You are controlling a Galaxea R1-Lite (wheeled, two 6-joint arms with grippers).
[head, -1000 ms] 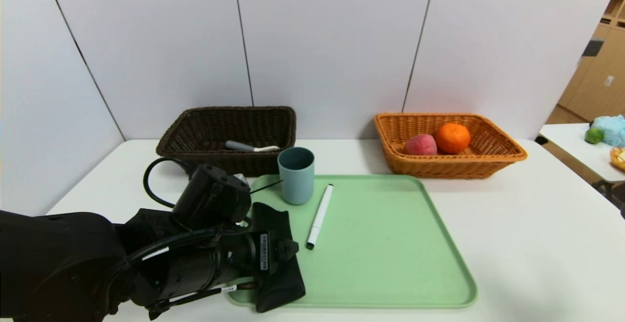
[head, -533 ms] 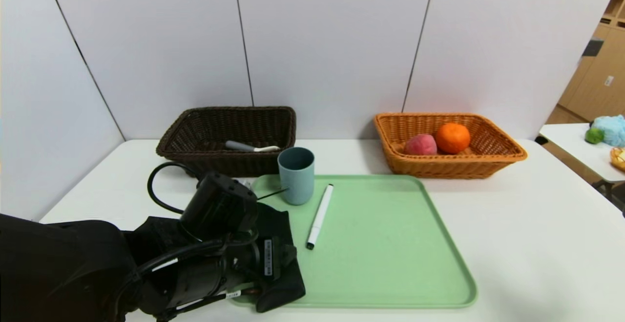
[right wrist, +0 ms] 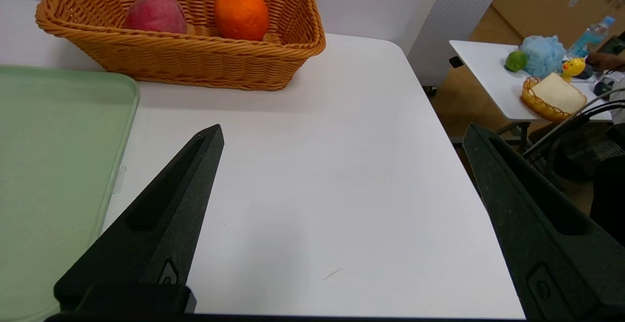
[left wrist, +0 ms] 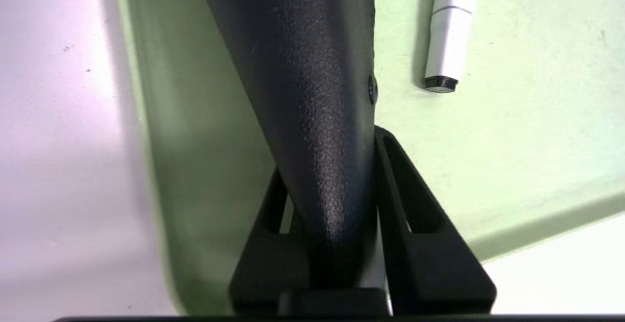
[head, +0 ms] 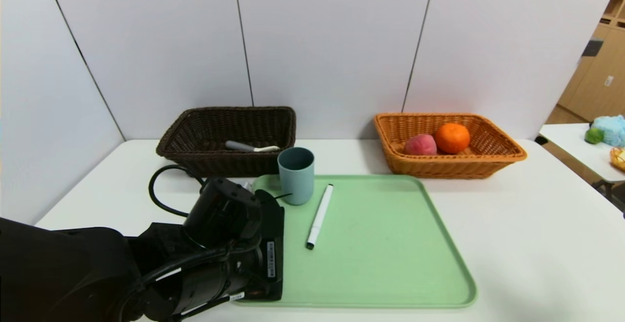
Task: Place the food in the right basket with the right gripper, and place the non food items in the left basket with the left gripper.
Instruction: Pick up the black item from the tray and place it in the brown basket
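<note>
The white table is occupied by a green tray, with the dark brown basket and the orange-tan basket behind it. The black pouch is clamped on the tray's left edge by the left gripper. The right gripper is held spread over bare table. The blue-grey cup and white marker are seen on the tray. The peach and orange are seen in the orange-tan basket, the peeler in the brown one.
</note>
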